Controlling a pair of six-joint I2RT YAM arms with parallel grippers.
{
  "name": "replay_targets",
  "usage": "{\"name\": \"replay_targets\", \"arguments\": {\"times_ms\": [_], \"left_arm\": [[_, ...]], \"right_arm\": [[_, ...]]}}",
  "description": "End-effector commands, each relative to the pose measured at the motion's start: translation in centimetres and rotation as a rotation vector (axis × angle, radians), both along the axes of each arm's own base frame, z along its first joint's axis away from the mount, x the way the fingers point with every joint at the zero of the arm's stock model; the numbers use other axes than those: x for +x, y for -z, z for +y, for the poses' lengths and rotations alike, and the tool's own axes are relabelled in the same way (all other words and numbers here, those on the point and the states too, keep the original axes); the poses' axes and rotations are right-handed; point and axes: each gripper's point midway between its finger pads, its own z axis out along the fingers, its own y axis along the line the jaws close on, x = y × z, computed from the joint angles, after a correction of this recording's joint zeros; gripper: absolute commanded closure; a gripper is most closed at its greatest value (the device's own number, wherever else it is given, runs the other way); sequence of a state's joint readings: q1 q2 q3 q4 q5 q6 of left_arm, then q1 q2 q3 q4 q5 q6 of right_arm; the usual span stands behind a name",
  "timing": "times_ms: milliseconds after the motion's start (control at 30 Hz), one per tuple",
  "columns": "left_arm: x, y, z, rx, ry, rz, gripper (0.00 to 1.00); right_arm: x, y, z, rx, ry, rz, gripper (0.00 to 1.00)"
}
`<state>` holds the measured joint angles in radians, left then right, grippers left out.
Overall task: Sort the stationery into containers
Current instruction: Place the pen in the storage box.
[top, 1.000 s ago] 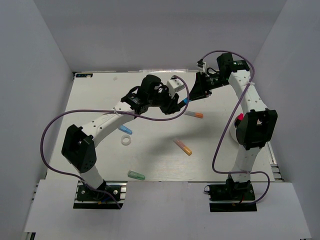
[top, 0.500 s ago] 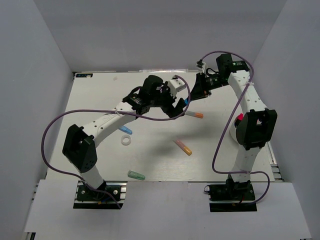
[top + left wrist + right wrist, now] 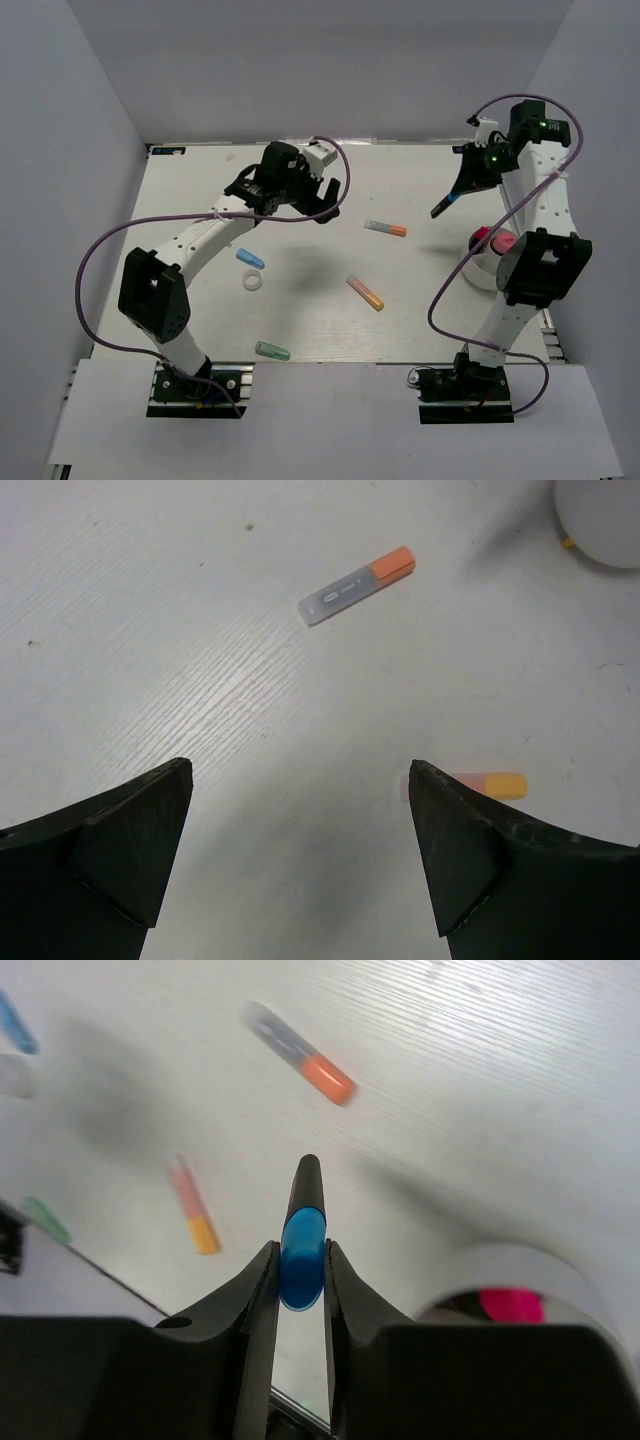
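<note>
Right wrist shows right end effector pinched on a blue-black marker near the white cup, left end effector wide open, empty.

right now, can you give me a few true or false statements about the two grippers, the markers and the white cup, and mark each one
1. The right gripper is clamped on a blue and black marker. True.
2. The left gripper is shut on the orange-capped marker. False: its jaws stand wide open and empty, and that marker lies loose on the table.
3. The white cup has a pink piece in it. True.
4. The white ring sits inside the cup. False: it lies on the table, right beside the blue marker, on the left arm's side.
</note>
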<state>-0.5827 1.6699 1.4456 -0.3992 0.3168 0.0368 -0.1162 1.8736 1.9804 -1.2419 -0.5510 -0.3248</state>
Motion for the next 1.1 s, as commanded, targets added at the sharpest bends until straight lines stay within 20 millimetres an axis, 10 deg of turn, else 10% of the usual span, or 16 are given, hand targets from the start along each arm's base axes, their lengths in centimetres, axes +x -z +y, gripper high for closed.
{"name": "replay_targets", "arguments": {"times_ms": [0, 333, 800, 1067], "left_arm": [[-0.9, -0.9, 1.4, 0.003, -0.019, 0.002, 0.02], [-1.4, 0.8, 1.4, 0.006, 0.012, 0.042, 0.02], [-1.6, 2.2, 0.9, 0.022, 0.048, 0.077, 0.02], [-1.6, 2.2, -1.5, -0.012, 0.23, 0.048, 0.04]], "right_arm": [[-2.6, -1.1, -4.4, -0.223, 0.026, -0.031, 1.0], [-4.6, -0.5, -8.9, -0.413, 0.061, -0.014, 1.0], [-6.1, 2.3, -9.9, -0.441, 0.046, 0.082, 1.0], [-5.6, 3.0, -10.0, -0.435, 0.047, 0.096, 0.66]]}}
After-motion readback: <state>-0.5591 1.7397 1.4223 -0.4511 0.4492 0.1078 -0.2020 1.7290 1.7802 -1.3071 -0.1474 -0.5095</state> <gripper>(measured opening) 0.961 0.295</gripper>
